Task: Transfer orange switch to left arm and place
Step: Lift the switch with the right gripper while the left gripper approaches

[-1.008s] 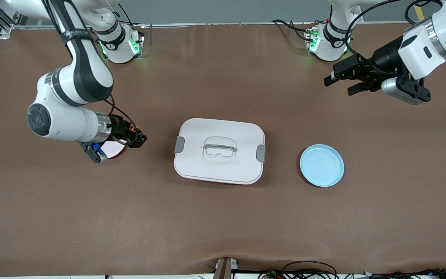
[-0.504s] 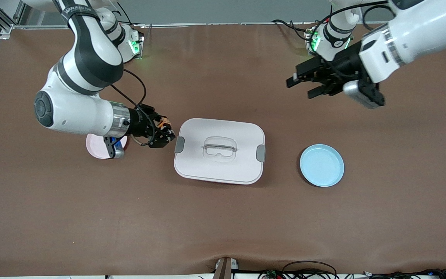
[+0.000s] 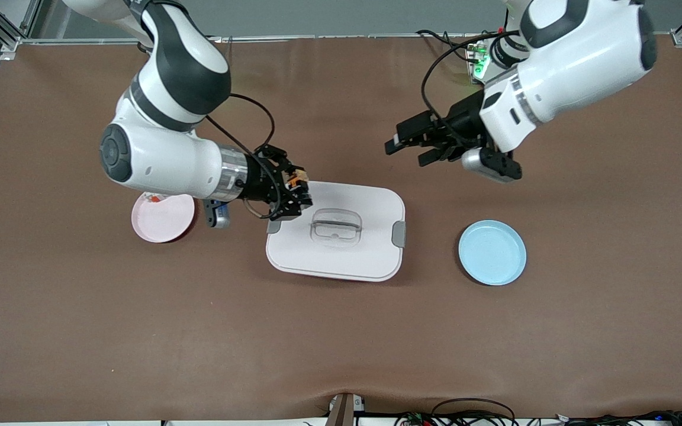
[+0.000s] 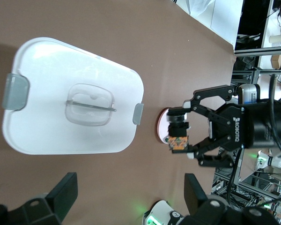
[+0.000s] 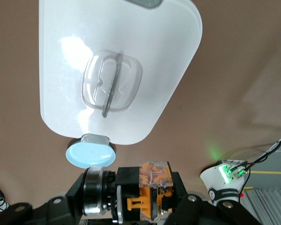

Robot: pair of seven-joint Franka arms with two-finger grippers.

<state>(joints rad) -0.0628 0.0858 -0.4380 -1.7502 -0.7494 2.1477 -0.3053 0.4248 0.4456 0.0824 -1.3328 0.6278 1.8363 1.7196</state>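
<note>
- Over the box's (image 3: 335, 230) corner toward the right arm's end of the table hangs the right gripper (image 3: 295, 195), its fingers clamped on the orange switch (image 3: 298, 175).
- Seen from the right wrist view, the orange switch (image 5: 152, 187) is a mostly orange, see-through body, pinched between the black finger pads; the box (image 5: 117, 70) and the blue plate (image 5: 91, 153) show below it.
- From the left wrist view, the right gripper (image 4: 189, 136) faces the camera with the orange switch (image 4: 178, 133) held crosswise in its jaws, the box (image 4: 72, 98) lying on the brown table (image 4: 131, 28).
- Left gripper (image 3: 412, 145) hangs in the air over bare table, its fingers spread wide apart and holding nothing; it is over the strip of table farther from the front camera than the box.
- Box sits mid-table with its lid on, the clear recessed handle (image 3: 335, 225) at its centre and a grey latch (image 3: 399, 233) on each short side.
- Blue plate (image 3: 492, 252) lies beside the box toward the left arm's end, well apart from it.
- Pink plate (image 3: 163, 217) lies beside the box toward the right arm's end, with a small white piece with red bits (image 3: 153, 199) at its rim, partly hidden under the right arm (image 3: 163, 160).
</note>
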